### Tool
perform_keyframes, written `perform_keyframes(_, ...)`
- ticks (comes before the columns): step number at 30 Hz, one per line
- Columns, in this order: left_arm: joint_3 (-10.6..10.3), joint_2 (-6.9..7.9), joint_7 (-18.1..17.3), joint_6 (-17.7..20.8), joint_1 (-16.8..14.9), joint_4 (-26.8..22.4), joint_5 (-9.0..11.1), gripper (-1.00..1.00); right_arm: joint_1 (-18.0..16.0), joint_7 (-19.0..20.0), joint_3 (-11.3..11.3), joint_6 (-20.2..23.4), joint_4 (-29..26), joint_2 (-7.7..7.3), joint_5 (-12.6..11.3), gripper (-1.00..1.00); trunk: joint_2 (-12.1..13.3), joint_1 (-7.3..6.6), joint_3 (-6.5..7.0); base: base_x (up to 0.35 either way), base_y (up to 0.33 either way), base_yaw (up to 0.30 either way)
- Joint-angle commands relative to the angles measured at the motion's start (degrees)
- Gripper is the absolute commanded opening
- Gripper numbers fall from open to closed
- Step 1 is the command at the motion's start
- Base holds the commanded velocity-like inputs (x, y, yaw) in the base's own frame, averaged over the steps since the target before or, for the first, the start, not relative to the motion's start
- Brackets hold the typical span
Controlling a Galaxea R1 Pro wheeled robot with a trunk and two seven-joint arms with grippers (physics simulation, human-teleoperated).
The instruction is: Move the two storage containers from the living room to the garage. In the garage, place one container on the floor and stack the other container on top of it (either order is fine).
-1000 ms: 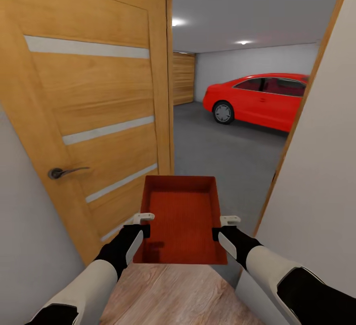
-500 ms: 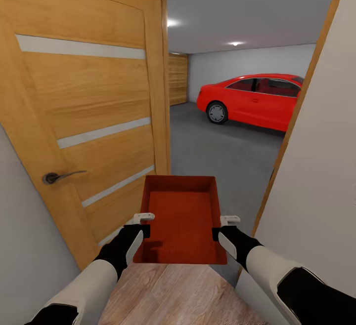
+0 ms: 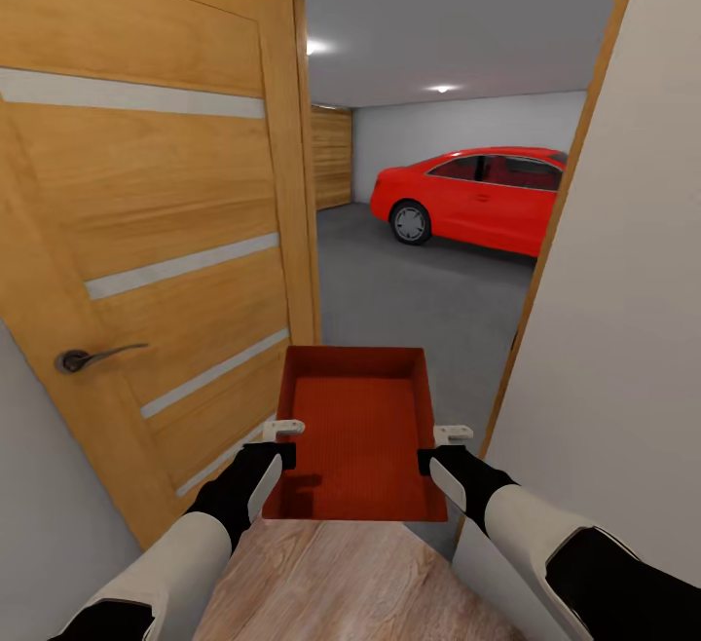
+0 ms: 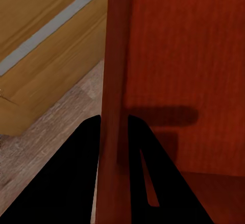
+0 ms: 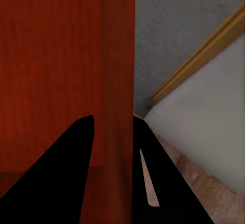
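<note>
Here, an orange-red rectangular topless matte bin [image 3: 356, 432] hangs at 6 o'clock in the doorway, above the wood planks' edge. The left tool [image 3: 282, 438] clenches its left wall, the right tool [image 3: 440, 446] its right wall. A glossy red car [image 3: 467, 197] sits at 1 o'clock on the dark grey concrete floor [image 3: 409, 300].

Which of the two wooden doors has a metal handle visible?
The near door on the left, open beside the bin; the far door inside the garage shows none.

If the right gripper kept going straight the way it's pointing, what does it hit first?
Likely the floor by the doorway: the right gripper, shut on the container wall, points down at the floor. The door frame passes close beside; clearance unclear.
</note>
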Motion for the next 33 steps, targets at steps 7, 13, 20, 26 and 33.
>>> perform_keyframes(7,-0.13,0.08,0.64,0.59,-0.01,-0.02,-0.45,-1.0,-0.11,-0.84,-1.4,0.48,-0.15,-0.59,1.65,-1.0,-0.14,0.04,-0.13,0.062,0.238,-0.001)
perform_keyframes(13,-0.12,0.08,0.68,0.58,-0.01,-0.02,-0.46,-1.0,-0.11,-0.85,-1.4,0.46,-0.17,-0.59,1.65,-1.0,-0.14,0.04,-0.13,0.075,0.216,-0.009)
perform_keyframes(20,-0.13,0.08,0.68,0.51,-0.01,-0.02,-0.47,-1.0,-0.11,-0.92,-1.43,0.45,-0.14,-0.59,1.65,-1.0,-0.14,0.04,-0.13,0.001,0.002,-0.23)
perform_keyframes(26,-0.13,0.08,0.68,0.51,-0.01,-0.02,-0.47,-1.0,-0.11,-0.92,-1.45,0.45,-0.15,-0.59,1.65,-1.0,-0.14,0.04,-0.13,0.0,0.0,-0.175)
perform_keyframes(33,-0.05,0.08,0.67,0.49,-0.01,-0.02,-0.47,-1.0,-0.11,-0.92,-1.41,0.45,-0.15,-0.59,1.65,-1.0,-0.14,0.04,-0.13,0.05,0.0,-0.015)
